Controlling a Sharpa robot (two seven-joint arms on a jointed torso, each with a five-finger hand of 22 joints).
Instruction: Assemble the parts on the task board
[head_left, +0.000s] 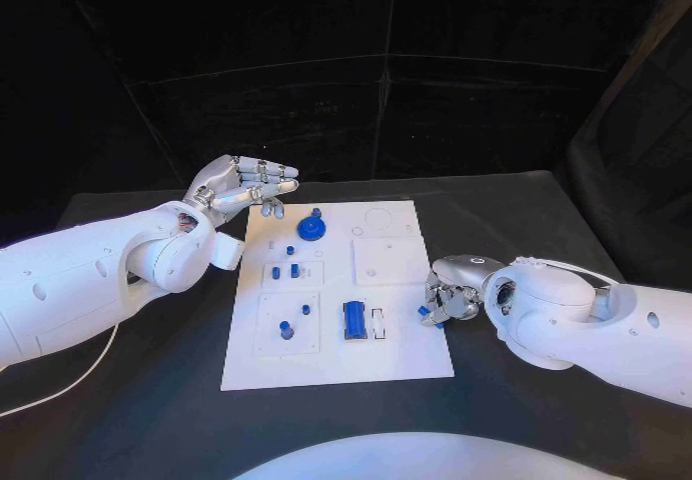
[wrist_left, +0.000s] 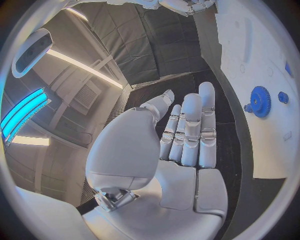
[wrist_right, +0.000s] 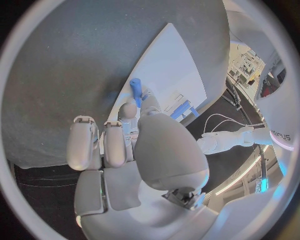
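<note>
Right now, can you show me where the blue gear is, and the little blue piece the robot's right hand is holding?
blue gear (head_left: 313, 227): head view, on the round toothed face.
little blue piece (wrist_right: 135, 88): right wrist view, on the end sticking out past the fingertips.
right hand (head_left: 451, 300): head view, on the curled fingers.

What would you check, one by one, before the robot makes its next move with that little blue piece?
1. Right hand has a part: ok. It pinches a small blue piece at the fingertips, beside the task board's right edge.
2. Piece held straight: cannot tell; the fingers cover much of it.
3. Left hand out of the way: ok. It is held up, fingers apart and holding nothing, near the board's far left corner.
4. Board lying flat and unblocked: ok.
5. Other parts in place: ok. The blue gear and the blue cylinder are on the board.
6. Which slot the held piece fits: cannot tell.
</note>
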